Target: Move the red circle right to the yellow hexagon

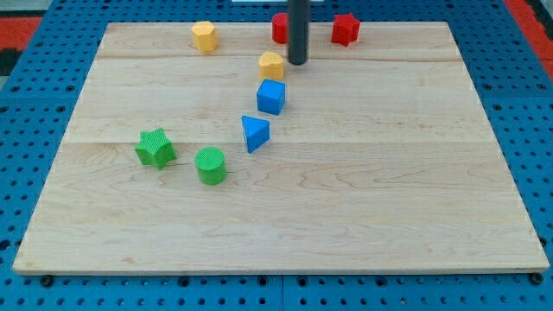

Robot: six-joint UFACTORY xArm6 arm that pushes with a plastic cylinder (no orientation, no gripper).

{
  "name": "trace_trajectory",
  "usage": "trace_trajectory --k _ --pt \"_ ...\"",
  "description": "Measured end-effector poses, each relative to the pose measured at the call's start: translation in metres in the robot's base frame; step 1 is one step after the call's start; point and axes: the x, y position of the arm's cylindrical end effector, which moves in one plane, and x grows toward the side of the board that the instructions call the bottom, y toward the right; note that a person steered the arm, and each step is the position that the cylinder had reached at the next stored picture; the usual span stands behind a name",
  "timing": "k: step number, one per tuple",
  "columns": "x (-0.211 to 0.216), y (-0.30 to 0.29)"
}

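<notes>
- The wooden surface fills most of the view and lies on a blue pegboard.
- Farthest to the view's left, at about 8 o'clock from the surface's middle, stands a green star.
- Just beside it, at its 4 o'clock and not touching, stands a green cylinder.
- Near the view's top, at about 11 o'clock from the middle, stands a yellow hexagon, well apart from the other blocks.
- A blue triangle lies close to the middle, at 2 o'clock from the green cylinder.
- A blue cube sits at 1 o'clock from the blue triangle, near it but apart.
- A second yellow block, its shape hard to make out, sits at 12 o'clock from the blue cube, and whether the two touch cannot be told.
- The red circle stands at the surface's top edge, at 3 o'clock from the yellow hexagon and well apart from it; the rod hides its right part.
- The tip ends just beside the second yellow block, at its 3 o'clock, and below the red circle at its 5 o'clock; contact with either cannot be told.
- The arm carries no hand, so nothing is grasped.
- A red star stands at 3 o'clock from the rod, near the top edge.
</notes>
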Motion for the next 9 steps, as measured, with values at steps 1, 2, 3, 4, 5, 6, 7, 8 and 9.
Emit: trace_trajectory --k 1,2,3,4,5,6,7,8,9 --pt "0.024 0.043" --pt "0.024 0.043" --pt "0.015 0.044" --pt "0.000 0.026" --pt "0.001 0.038" --pt "0.000 0.009" --pt "-0.012 -0.007" --pt "-0.044 -0.004" --pt "-0.073 -0.020"
